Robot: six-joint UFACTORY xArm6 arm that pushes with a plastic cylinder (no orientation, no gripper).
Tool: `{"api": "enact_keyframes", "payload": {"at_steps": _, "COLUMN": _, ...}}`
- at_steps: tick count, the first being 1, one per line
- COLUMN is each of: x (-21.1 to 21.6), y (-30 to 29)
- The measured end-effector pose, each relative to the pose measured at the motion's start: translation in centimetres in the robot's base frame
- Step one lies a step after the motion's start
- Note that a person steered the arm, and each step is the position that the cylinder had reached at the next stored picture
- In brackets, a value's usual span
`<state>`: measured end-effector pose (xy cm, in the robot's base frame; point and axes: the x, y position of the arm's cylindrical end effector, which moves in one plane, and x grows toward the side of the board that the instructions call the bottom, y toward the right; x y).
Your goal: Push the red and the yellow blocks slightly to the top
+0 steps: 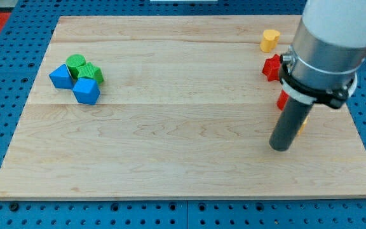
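A yellow block (270, 39), roughly heart-shaped, sits near the board's top right. A red star-shaped block (272, 67) lies just below it, partly behind the arm. A second red block (283, 101) peeks out left of the rod. A sliver of a second yellow block (304, 123) shows on the rod's right side. My tip (281, 147) rests on the board just below these two hidden blocks, at the view's right.
A cluster at the view's left holds two green blocks (75, 62) (91, 72) and two blue blocks (61, 76) (86, 91). The wooden board (183, 127) lies on a blue perforated table. The arm's large grey body (329, 44) covers the board's top right corner.
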<state>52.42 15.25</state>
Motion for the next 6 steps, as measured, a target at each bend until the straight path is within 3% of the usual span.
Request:
{"api": "enact_keyframes", "payload": {"at_steps": 1, "x": -0.5, "y": 2.0}}
{"api": "enact_keyframes", "payload": {"at_steps": 2, "x": 2.9, "y": 4.6}}
{"api": "enact_keyframes", "payload": {"at_steps": 6, "x": -6.8, "y": 4.5}}
